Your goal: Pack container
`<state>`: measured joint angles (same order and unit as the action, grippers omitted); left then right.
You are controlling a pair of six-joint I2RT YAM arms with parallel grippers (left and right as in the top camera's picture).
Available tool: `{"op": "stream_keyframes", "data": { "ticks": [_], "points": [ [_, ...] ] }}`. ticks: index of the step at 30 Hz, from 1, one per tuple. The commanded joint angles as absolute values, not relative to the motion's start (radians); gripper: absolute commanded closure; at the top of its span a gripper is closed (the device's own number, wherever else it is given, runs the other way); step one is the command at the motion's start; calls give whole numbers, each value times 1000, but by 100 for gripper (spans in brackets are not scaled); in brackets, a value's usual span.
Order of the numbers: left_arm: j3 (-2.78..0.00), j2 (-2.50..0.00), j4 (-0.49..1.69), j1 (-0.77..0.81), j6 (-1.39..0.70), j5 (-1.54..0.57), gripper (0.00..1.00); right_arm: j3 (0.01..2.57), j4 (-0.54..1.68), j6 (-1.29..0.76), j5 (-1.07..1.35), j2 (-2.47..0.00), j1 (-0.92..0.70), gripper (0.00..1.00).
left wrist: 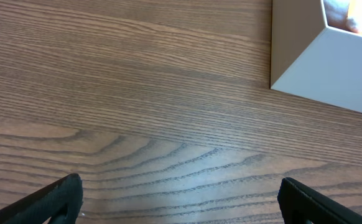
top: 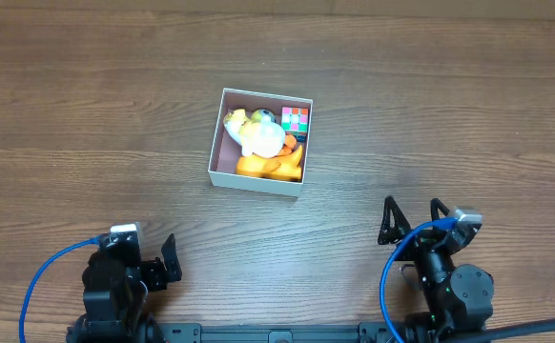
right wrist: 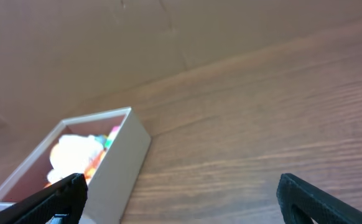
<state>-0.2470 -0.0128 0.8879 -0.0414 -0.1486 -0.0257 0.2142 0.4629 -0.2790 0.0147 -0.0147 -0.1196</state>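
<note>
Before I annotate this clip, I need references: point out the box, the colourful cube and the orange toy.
box [top: 254, 183]: overhead view, white near wall.
cube [top: 296, 118]: overhead view, its coloured top face.
orange toy [top: 270, 169]: overhead view, middle of its body.

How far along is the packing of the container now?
Done: a white toy, a colourful cube and an orange toy lie inside the container. In hand: nothing; the left fingers and right fingers are open and empty. Left: no loose toy shows on the table, so packing looks about finished.
</note>
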Motion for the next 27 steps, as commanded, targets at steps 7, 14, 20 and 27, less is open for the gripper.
{"op": "stream_keyframes", "data": {
  "ticks": [7,14,20,27],
  "points": [
    [-244,-4,886,-46,-127,-23,0,163,523,-258,29,-3,-116,0],
    [-244,-4,886,-46,-127,-23,0,152,583,-257,25,-3,-117,0],
    [-244,-4,886,-46,-127,-23,0,161,720,-257,46,-3,-117,0],
    [-244,-4,886,-46,-127,-23,0,161,720,-254,43,-3,-117,0]
  ]
}}
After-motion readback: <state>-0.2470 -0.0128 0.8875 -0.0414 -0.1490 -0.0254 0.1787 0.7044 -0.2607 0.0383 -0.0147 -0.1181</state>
